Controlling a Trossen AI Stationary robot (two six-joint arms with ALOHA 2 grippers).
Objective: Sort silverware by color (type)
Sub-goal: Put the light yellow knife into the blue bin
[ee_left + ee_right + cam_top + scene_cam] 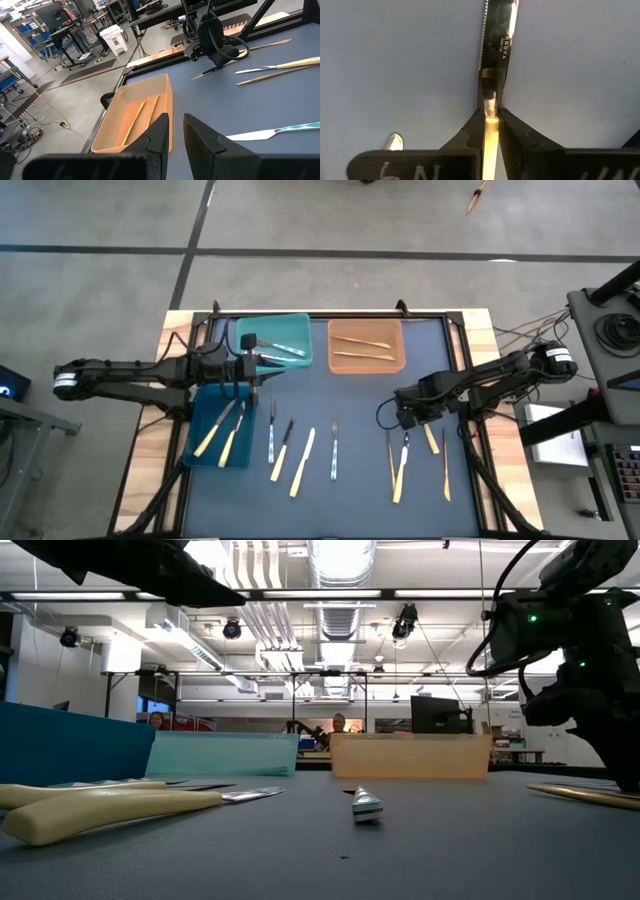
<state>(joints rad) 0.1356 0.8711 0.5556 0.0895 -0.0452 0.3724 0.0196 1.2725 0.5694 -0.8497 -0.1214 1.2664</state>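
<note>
My right gripper (413, 420) (490, 112) is shut on a pale yellow-handled knife (496, 45) at the mat's right side; it also shows in the left wrist view (215, 55). My left gripper (262, 363) (175, 117) is slightly open and empty, hovering at the teal bin's (275, 340) near edge. The dark blue bin (205, 442) holds pale yellow pieces, the teal bin silvery ones, and the orange bin (366, 345) two orange-tan ones. Several loose pieces lie flat on the mat: a pale yellow knife (303, 462), silvery ones (334, 448), orange-tan ones (446, 465). My right gripper pinches the knife between its two fingers where the yellow handle meets the serrated blade (490, 120). The fingers come from above, pointing down, and lie across the knife. The blade (202, 75) sticks out level beyond the fingers. Whether it is clear of the mat I cannot tell.
The three bins stand at the mat's far and left sides. Another yellow-handled knife (401, 472) and a thin orange-tan piece (390, 455) lie close by my right gripper. A black frame rail borders the mat (300, 510). People show in the room behind.
</note>
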